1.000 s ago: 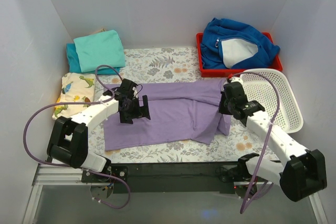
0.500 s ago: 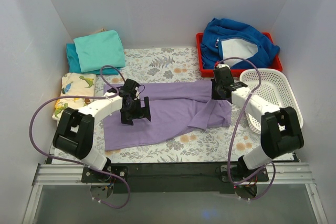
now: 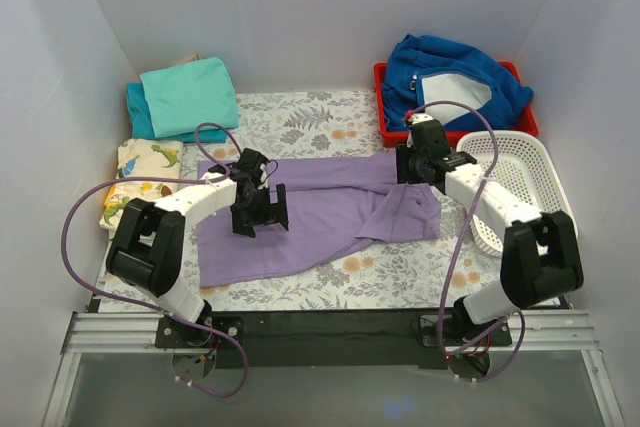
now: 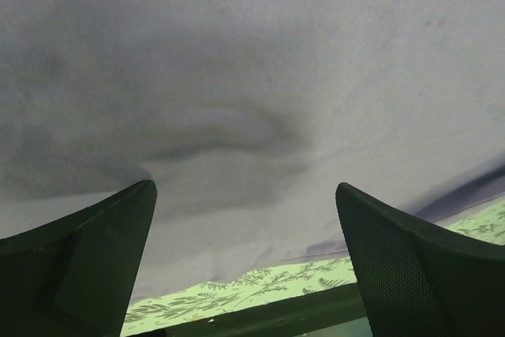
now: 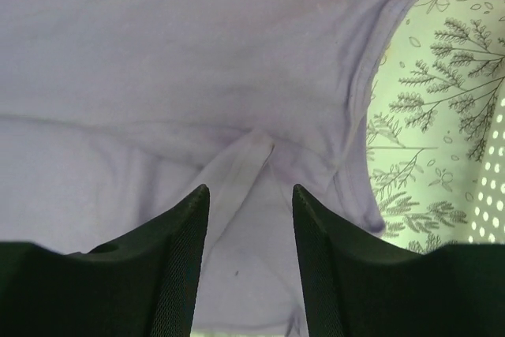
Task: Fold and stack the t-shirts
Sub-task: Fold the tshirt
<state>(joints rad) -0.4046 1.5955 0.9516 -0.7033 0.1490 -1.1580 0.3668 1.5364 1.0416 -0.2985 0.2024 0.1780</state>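
Lavender t-shirt [image 3: 320, 212] now loose between the newly parted right fingers [image 5: 177, 258]

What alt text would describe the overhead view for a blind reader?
A lavender t-shirt lies partly folded on a floral tabletop, the left gripper over its left part and the right gripper at its right end. Folded turquoise t-shirts sit far left; a blue jacket in a red bin and a white basket sit right.
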